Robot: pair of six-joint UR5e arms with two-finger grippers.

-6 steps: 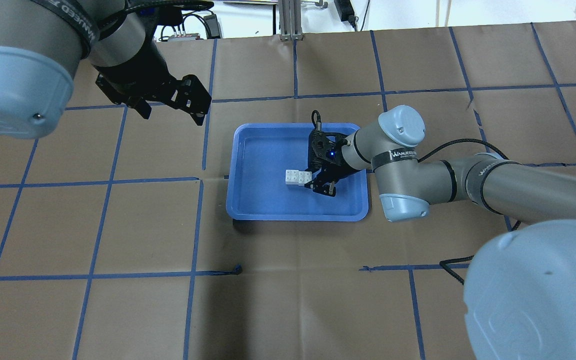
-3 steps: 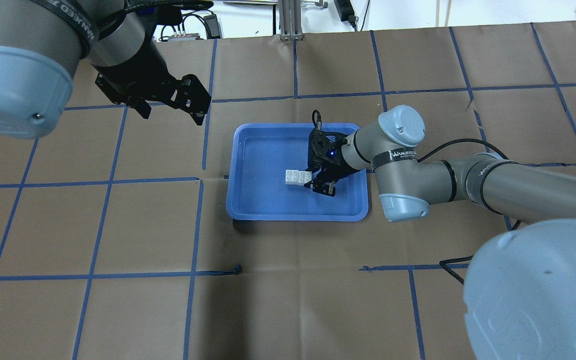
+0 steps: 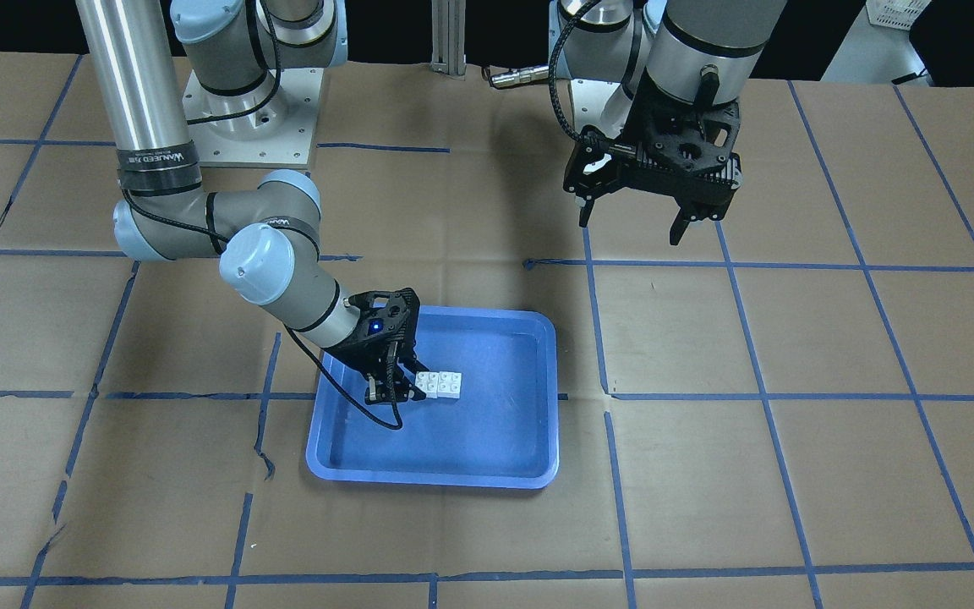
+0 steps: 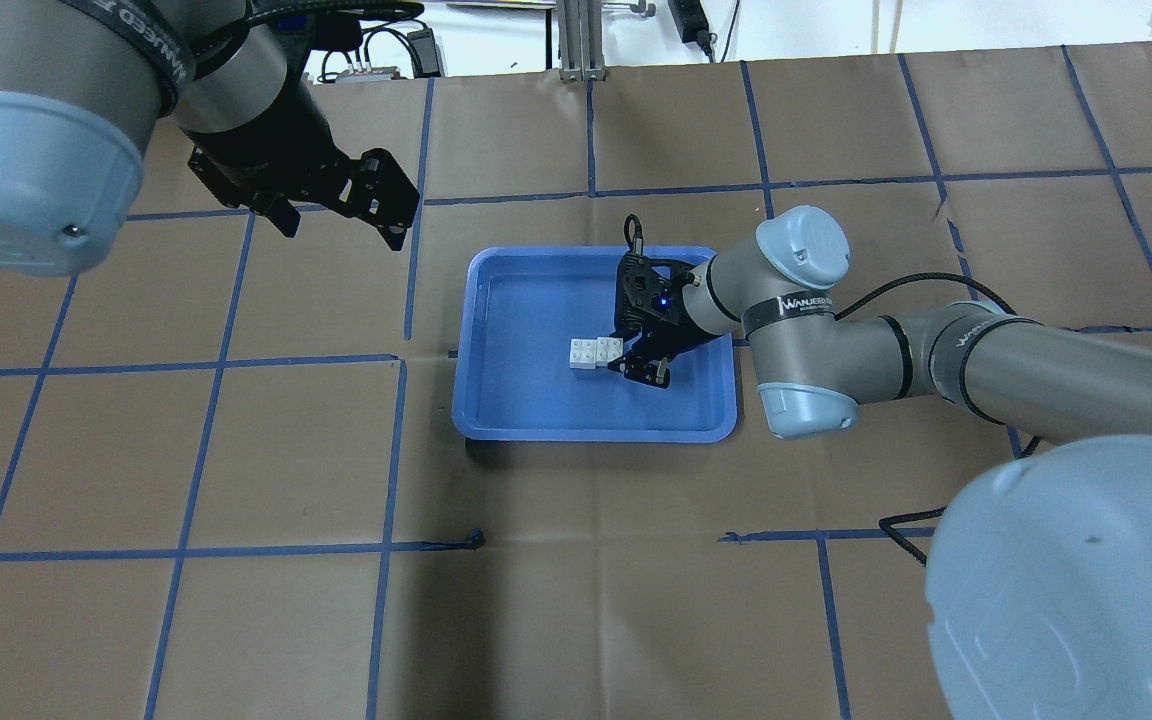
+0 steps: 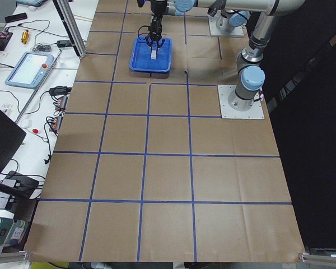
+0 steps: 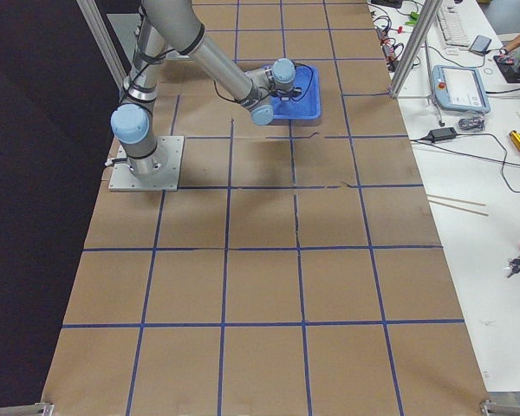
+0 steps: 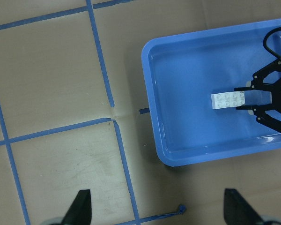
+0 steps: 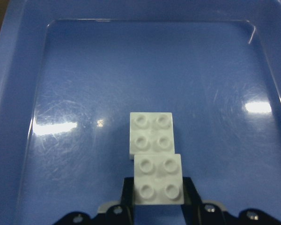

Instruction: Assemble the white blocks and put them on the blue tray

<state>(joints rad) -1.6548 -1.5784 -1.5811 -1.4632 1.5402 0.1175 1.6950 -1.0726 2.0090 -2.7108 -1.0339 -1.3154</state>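
Overhead exterior: the right gripper (image 4: 620, 356), clamped on the joined white studded plastic blocks (image 4: 588, 353) at mid-frame, barely shifts within the rectangular blue plastic tray (image 4: 536, 400); the left gripper (image 4: 341, 232) hangs wide, empty, upper left. Only release seemingly remains.

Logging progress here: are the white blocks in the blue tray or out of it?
In. The white blocks are inside the rim of the blue tray in every close view, one clamped by the right gripper.
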